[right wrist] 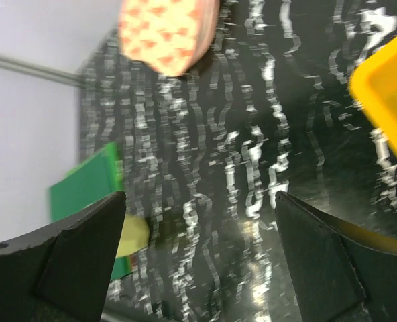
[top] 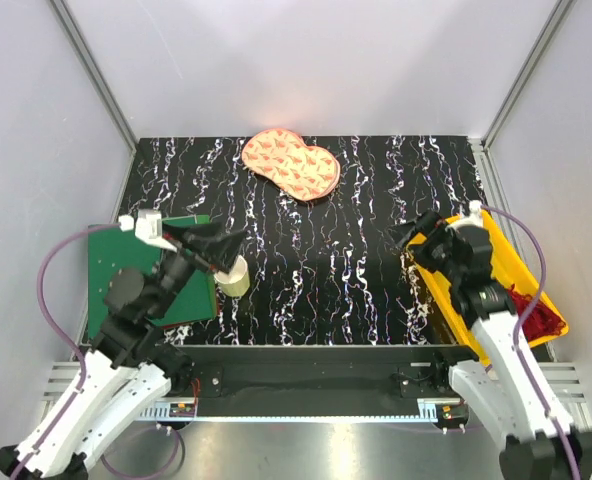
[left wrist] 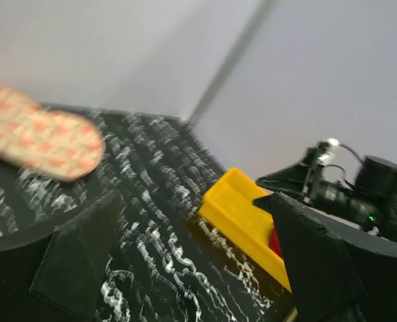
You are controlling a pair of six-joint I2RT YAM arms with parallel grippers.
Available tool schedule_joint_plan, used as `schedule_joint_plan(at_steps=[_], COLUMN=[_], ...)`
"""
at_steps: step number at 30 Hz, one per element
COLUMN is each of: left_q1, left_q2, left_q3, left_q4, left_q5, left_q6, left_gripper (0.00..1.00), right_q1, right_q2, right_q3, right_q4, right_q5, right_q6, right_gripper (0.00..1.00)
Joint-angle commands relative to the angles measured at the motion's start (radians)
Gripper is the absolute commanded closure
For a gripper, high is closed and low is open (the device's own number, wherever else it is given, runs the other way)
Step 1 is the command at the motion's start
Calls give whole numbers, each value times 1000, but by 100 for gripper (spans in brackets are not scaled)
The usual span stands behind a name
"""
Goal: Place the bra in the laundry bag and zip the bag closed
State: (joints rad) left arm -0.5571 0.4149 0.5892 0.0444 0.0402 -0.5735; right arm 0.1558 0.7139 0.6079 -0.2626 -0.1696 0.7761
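The laundry bag (top: 289,163), a peach-pink peanut-shaped pouch with red marks, lies at the table's far middle; it also shows in the left wrist view (left wrist: 41,137) and right wrist view (right wrist: 168,30). The red bra (top: 536,315) lies in the yellow tray (top: 506,262) on the right, beside my right arm; in the left wrist view only a red sliver of the bra (left wrist: 274,243) shows behind a finger. My left gripper (top: 231,250) hovers open over the near left, pointing right, with nothing between its fingers (left wrist: 78,258). My right gripper (top: 408,248) is open and empty by the tray's left edge, fingers (right wrist: 322,265) wide apart.
A green board (top: 126,270) lies under the left arm, with a pale yellow round object (top: 234,277) at its right edge, seen also in the right wrist view (right wrist: 133,235). The yellow tray (right wrist: 386,94) reaches the table's right edge. White walls enclose the black marbled tabletop (top: 316,260).
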Motion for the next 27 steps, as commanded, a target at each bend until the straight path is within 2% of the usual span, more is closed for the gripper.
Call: schedule_joint_plan(at_steps=[1,3,5,8,9,10,16,17,20,24,27], left_q1=[0,2,0,2,2,2,2,2,2,2,2], left_q2=[153,171,159,102,79,71,50,50,44,36,36], left_q3=[208,227,192,153,147,149,176,179,176,162,158], left_q4=[-489,-526,-503,-469,-465,-462,-485,-494,-506,-508,-509], left_q5=[-259,-258,-209,-214,-212,-198,-145,-140,-128,-118,-123], left_q6=[-65,-62,-43,-45,-40,-31,12,8,-6,-19,-23], left_gripper=[1,1,1,1,1,1,1,1,1,1,1], right_q1=[-2,-2,-2,-2,-1,1,27,30,44,67,83], right_q2=[265,372,559,833,901,1026,1408,1447,1567,1650,1673], right_q3=[139,212,278,453,546,594,964,1004,1134,1220,1234], right_q4=[91,210,322,442,465,485,502,493,464,459,461], right_q5=[87,90,94,6,-40,-60,-87,-88,-100,-106,-103], right_q6=[-118,-144,-146,-147,-138,-133,-107,-100,-97,-86,-78], right_gripper=[1,0,1,1,3,10,26,33,44,51,52])
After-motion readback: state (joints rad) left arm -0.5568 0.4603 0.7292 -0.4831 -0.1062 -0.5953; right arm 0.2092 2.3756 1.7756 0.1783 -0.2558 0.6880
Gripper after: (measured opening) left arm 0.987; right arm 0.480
